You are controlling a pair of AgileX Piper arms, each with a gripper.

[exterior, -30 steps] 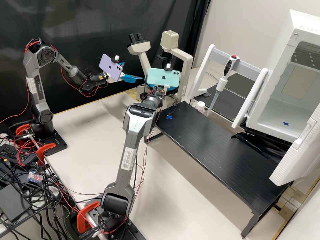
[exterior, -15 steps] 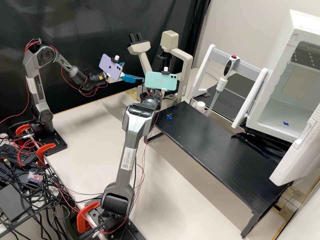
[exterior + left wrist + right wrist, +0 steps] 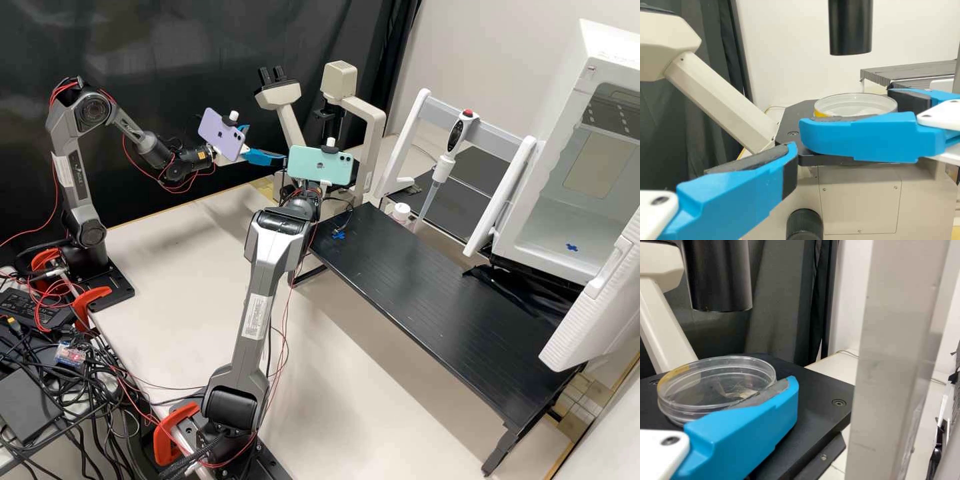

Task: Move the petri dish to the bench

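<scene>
Left wrist view: your nearer right white hand [image 3: 845,115] has 2 blue fingers spread astride the clear round petri dish [image 3: 860,104]; contact unclear.

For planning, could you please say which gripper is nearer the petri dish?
Right: the right gripper is around the petri dish; the left gripper hangs clear of it, farther off in the air.

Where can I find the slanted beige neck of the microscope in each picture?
High view: neck just above the green phone.
Left wrist view: neck slopes down from the beige head.
Right wrist view: neck stands beyond the petri dish.
Shared landmark: the dark curtain.
</scene>
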